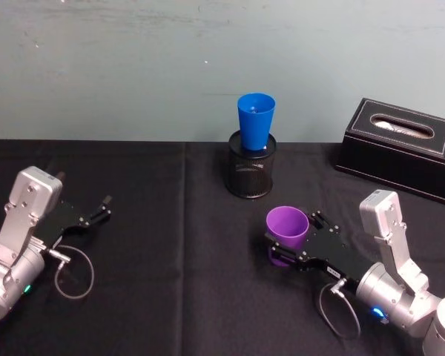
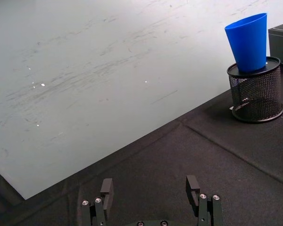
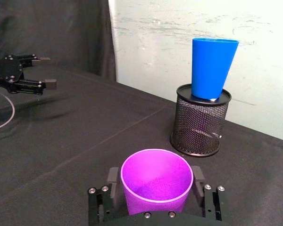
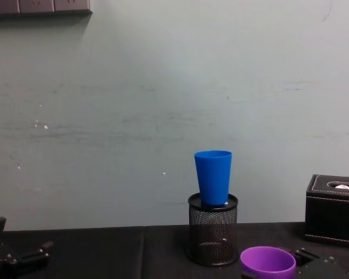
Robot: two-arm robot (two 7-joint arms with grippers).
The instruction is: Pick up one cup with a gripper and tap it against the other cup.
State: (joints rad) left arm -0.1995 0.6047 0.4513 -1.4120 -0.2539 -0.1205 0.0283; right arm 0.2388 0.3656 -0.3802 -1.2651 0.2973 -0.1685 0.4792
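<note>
Purple cup (image 3: 155, 183): tapered, wide-mouthed, smooth, upright, between right hand's open fingers.

Open cloth (image 1: 170, 252) btwn purple cup (image 1: 287, 225) & mesh holder (image 1: 251, 172) w/ blue cup (image 1: 255, 119); black box (image 1: 400, 148) crowds far right.

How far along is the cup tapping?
Done: the right hand is at the purple cup, fingers around it. In hand: the grip; the cup is low, well short of the blue cup. Still to do: carry it to the blue cup, standing on the mesh holder, and tap. The left hand lies open, idle, at the left.
</note>
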